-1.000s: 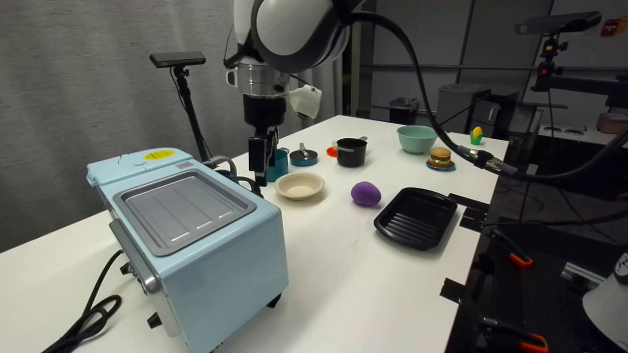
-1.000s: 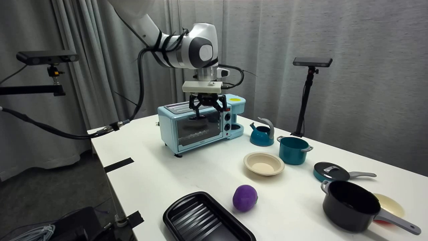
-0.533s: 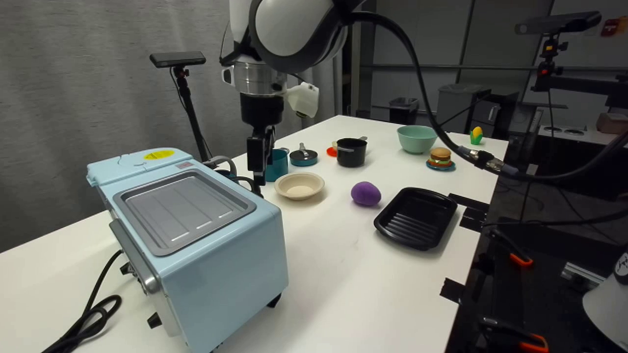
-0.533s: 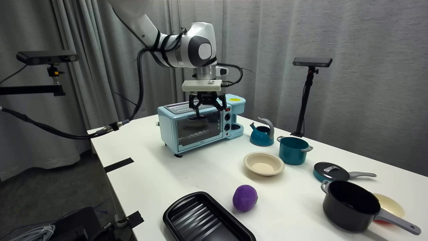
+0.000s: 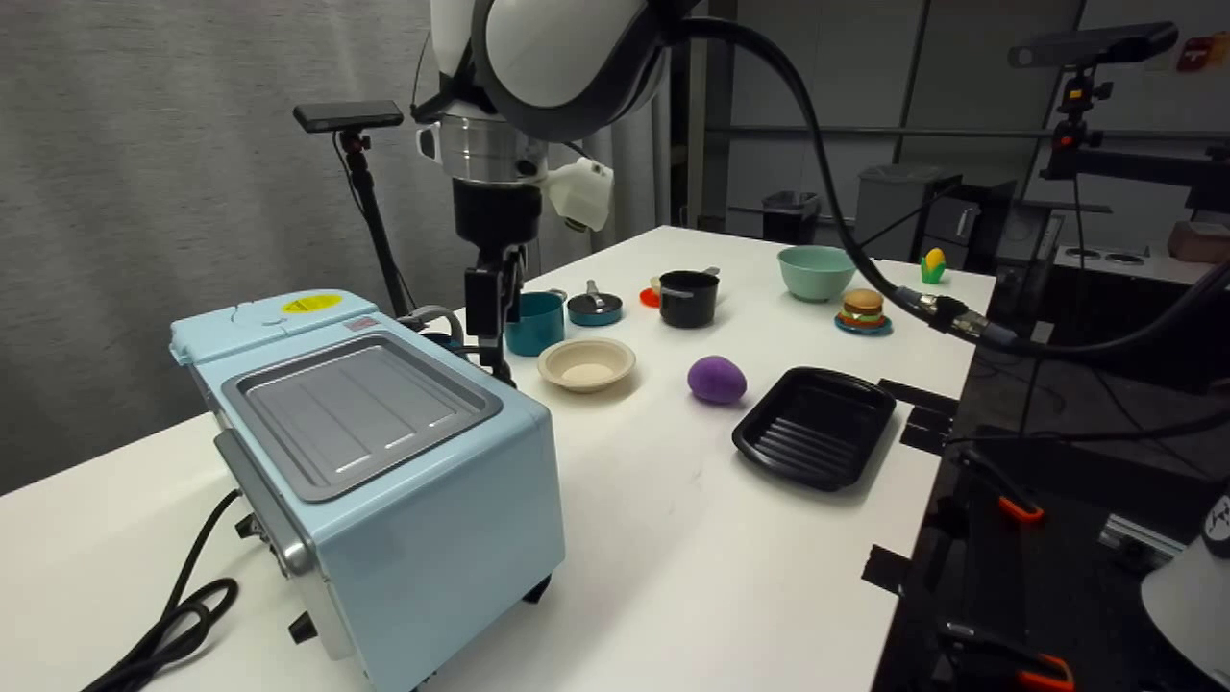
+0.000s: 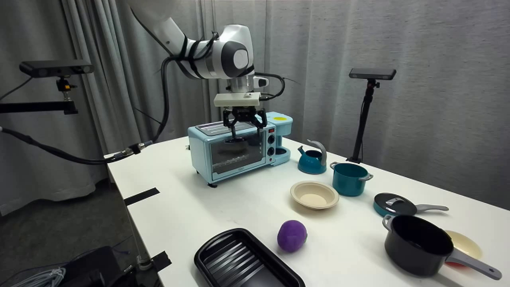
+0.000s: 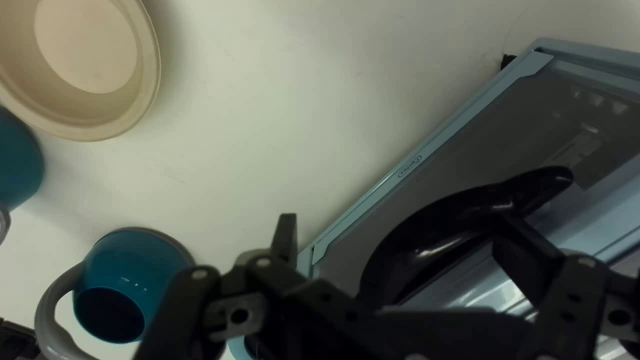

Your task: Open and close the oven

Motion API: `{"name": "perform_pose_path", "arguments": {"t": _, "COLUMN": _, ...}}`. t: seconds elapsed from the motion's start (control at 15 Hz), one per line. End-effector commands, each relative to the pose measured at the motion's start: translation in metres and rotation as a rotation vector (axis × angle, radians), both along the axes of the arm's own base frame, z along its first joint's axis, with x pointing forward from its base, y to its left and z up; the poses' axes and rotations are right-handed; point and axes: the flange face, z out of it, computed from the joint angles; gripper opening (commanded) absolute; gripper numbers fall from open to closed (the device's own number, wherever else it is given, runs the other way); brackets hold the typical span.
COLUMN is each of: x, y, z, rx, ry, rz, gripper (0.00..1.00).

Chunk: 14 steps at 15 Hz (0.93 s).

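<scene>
The oven is pale blue and boxy, seen from its rear and side [image 5: 452, 538] in an exterior view and from its front [image 6: 199, 159] in an exterior view. Its dark glass door [image 6: 239, 157] stands upright, flush with the front. A curved black handle [image 7: 435, 225] crosses the door's upper part in the wrist view. My gripper [image 6: 246, 136] points down in front of the door at handle height, its fingers spread wide. In the wrist view the handle passes between the fingers [image 7: 285, 235], and one fingertip overlaps it. Whether they touch, I cannot tell.
A teal kettle [image 7: 135, 280] and a beige bowl [image 7: 85, 75] lie near the oven's front. Further off are a teal pot [image 6: 349, 181], a purple object [image 6: 292, 236] and a black ridged tray [image 5: 817, 428]. A black cord [image 5: 183, 625] trails behind the oven.
The arm has shifted toward the oven's front, bringing the gripper closer to the door. Its fingers remain spread. The oven and the other objects have not moved.
</scene>
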Motion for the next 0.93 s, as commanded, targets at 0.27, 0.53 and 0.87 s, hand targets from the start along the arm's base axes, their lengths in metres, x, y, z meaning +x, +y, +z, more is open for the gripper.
{"name": "perform_pose_path", "arguments": {"t": 0.27, "x": 0.004, "y": 0.0, "z": -0.019, "rx": -0.078, "ry": 0.024, "rz": -0.039, "gripper": 1.0}}
{"name": "perform_pose_path", "arguments": {"t": 0.53, "x": 0.002, "y": -0.006, "z": -0.029, "rx": -0.112, "ry": 0.052, "rz": -0.057, "gripper": 1.0}}
{"name": "perform_pose_path", "arguments": {"t": 0.87, "x": 0.007, "y": -0.021, "z": -0.027, "rx": -0.137, "ry": 0.079, "rz": -0.068, "gripper": 1.0}}
